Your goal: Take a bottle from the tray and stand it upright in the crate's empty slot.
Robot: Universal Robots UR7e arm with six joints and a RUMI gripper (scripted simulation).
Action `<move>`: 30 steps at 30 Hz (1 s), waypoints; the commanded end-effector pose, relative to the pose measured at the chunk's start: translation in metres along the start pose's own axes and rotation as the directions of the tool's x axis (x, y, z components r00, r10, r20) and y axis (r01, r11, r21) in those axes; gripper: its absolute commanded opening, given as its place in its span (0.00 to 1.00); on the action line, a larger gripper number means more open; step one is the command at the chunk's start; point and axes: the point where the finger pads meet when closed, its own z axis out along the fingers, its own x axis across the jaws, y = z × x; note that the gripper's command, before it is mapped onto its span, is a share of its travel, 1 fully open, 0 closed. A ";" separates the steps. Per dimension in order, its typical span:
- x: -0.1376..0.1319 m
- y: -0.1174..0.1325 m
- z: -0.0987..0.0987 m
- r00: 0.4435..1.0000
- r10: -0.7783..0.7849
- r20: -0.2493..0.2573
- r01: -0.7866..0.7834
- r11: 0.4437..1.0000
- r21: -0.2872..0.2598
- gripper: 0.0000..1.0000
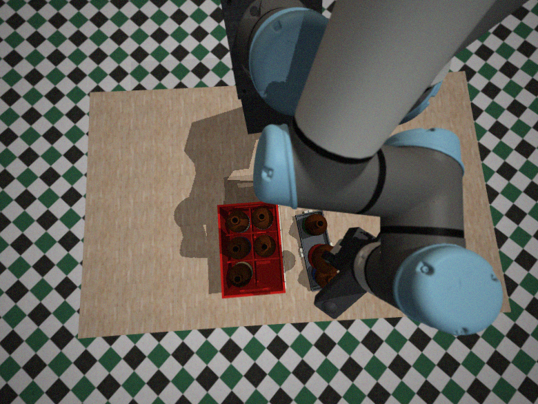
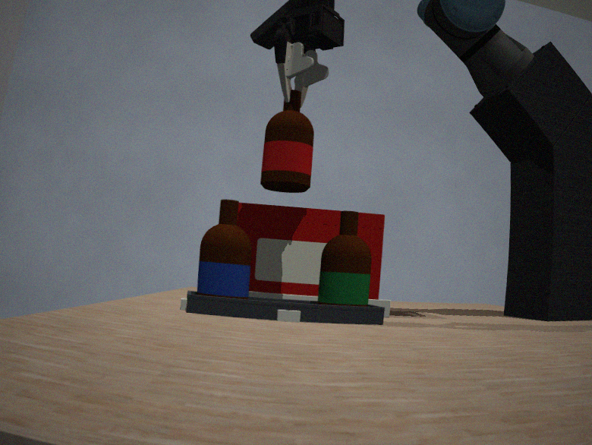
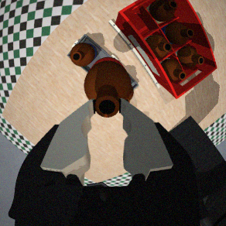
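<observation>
My gripper [image 2: 294, 98] [image 3: 107, 100] is shut on the neck of a brown bottle with a red label [image 2: 287, 155] [image 3: 108, 79]. The bottle hangs nearly upright, slightly tilted, above the grey tray [image 1: 313, 240] [image 2: 287, 313]. The blue-label bottle [image 2: 224, 279] and the green-label bottle [image 2: 344, 287] [image 1: 315, 224] stand in the tray at its two ends. The red crate [image 1: 252, 294] [image 2: 368, 239] [image 3: 176, 93] stands beside the tray. It holds several brown bottles. Its empty slot [image 1: 269, 273] is the corner nearest the tray and the table's front edge in the top view.
The crate's side wall and the two standing tray bottles rise near the held bottle. A narrow gap of table [image 1: 296, 278] lies between crate and tray. The arm [image 1: 330, 182] covers the right part of the table in the top view.
</observation>
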 end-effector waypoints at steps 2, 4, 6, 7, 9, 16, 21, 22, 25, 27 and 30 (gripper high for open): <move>0.005 -0.007 0.000 1.000 -0.001 0.002 0.001 1.000 -0.001 0.00; 0.006 -0.010 0.000 1.000 -0.001 0.002 0.001 1.000 -0.001 0.00; 0.008 -0.013 0.000 1.000 -0.001 0.002 0.001 1.000 -0.001 0.00; 0.009 -0.014 0.000 1.000 -0.001 0.002 0.001 1.000 -0.001 0.00; 0.011 -0.017 0.000 1.000 -0.001 0.002 0.001 1.000 -0.001 0.00; 0.016 -0.024 0.000 1.000 -0.001 0.002 0.001 1.000 -0.001 0.00; 0.022 -0.032 0.000 1.000 -0.001 0.002 0.001 1.000 -0.001 0.00; 0.023 -0.034 0.000 1.000 -0.001 0.002 0.001 1.000 -0.001 0.00; 0.026 -0.039 0.000 1.000 -0.001 0.002 0.001 1.000 -0.001 0.00; 0.029 -0.042 0.000 1.000 -0.001 0.002 0.001 1.000 -0.001 0.00; 0.030 -0.044 0.000 1.000 -0.001 0.002 0.001 1.000 -0.001 0.00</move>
